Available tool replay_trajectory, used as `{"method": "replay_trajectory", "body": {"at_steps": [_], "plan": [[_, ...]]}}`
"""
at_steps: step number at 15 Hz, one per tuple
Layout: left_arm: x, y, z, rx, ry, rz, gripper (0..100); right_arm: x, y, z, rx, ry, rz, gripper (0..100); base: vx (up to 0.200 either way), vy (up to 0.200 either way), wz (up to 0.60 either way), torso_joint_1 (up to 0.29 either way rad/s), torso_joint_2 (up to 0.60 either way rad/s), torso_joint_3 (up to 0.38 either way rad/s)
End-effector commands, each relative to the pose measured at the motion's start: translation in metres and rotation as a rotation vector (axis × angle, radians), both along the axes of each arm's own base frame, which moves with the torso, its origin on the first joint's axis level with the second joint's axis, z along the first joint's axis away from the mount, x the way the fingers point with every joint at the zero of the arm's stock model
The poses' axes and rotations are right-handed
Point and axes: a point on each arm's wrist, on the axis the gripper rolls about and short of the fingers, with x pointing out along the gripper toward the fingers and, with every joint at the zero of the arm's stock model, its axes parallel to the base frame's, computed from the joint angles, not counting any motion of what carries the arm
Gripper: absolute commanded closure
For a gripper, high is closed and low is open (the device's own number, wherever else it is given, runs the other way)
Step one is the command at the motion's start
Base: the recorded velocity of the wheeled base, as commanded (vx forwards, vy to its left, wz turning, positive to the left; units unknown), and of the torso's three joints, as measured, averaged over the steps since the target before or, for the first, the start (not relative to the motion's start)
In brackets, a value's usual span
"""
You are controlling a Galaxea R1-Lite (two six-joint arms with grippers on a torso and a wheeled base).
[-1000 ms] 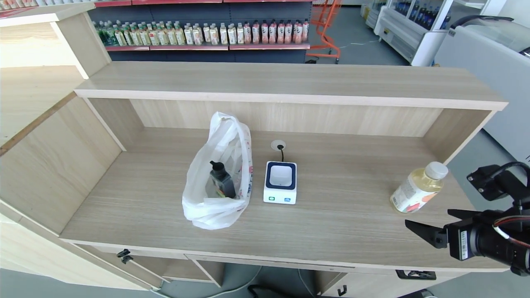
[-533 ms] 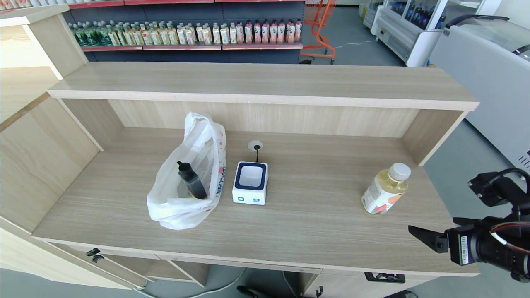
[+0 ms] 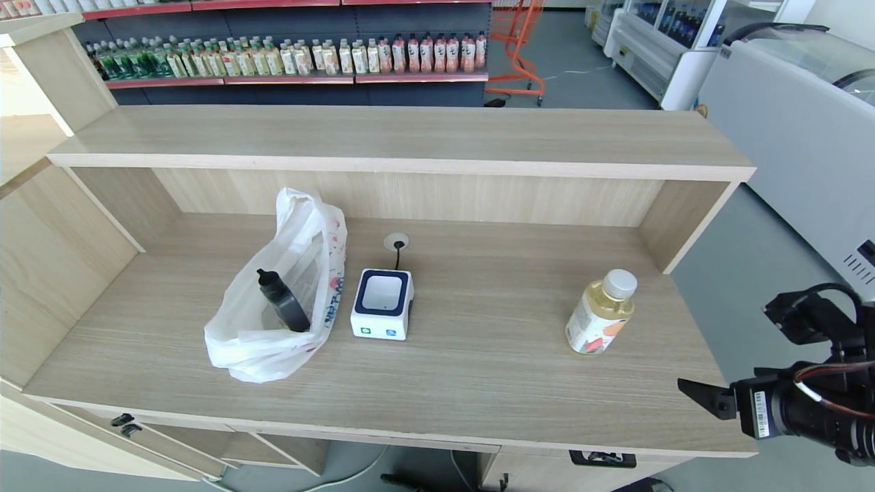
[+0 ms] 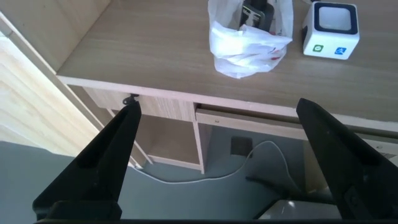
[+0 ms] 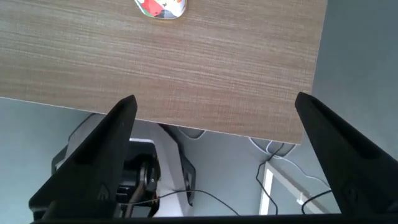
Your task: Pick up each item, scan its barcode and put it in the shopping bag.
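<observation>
Both the left gripper point(image 4: 217, 106) and right gripper point(image 5: 214, 102) hang spread wide. The juice bottle point(image 3: 601, 312) stands upright at the scanner's point(image 3: 382, 313) 3 o'clock, well apart; the shopping bag point(image 3: 236, 342), holding a dark bottle point(image 3: 281, 302), sits just beside at 9 o'clock.

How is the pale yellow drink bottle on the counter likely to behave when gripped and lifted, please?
The bottle looks nearly full, so probably fairly heavy for its size. Standing upright and tall, it might tip if nudged sideways. Its round, label-wrapped body could roll once down.
</observation>
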Motion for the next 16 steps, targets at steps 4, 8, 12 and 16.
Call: {"method": "replay_trajectory", "body": {"at_steps": [4,8,12,16], "plan": [[0.000,0.000,0.000,0.000,0.000,0.001,0,0.033,0.010,-0.011,0.013,-0.084,0.031,0,0.000,0.000,0.00,0.000,0.00,0.000],[0.000,0.000,0.000,0.000,0.000,0.001,0,0.058,0.024,-0.039,0.023,-0.119,0.066,0,0.000,0.000,0.00,0.000,0.00,0.000],[0.000,0.000,0.000,0.000,0.000,0.001,0,0.084,0.031,-0.060,0.013,-0.142,0.070,0,0.000,0.000,0.00,0.000,0.00,0.000],[0.000,0.000,0.000,0.000,0.000,0.001,0,0.116,0.054,-0.063,0.048,-0.222,0.115,0,0.000,0.000,0.00,0.000,0.00,0.000]]}}
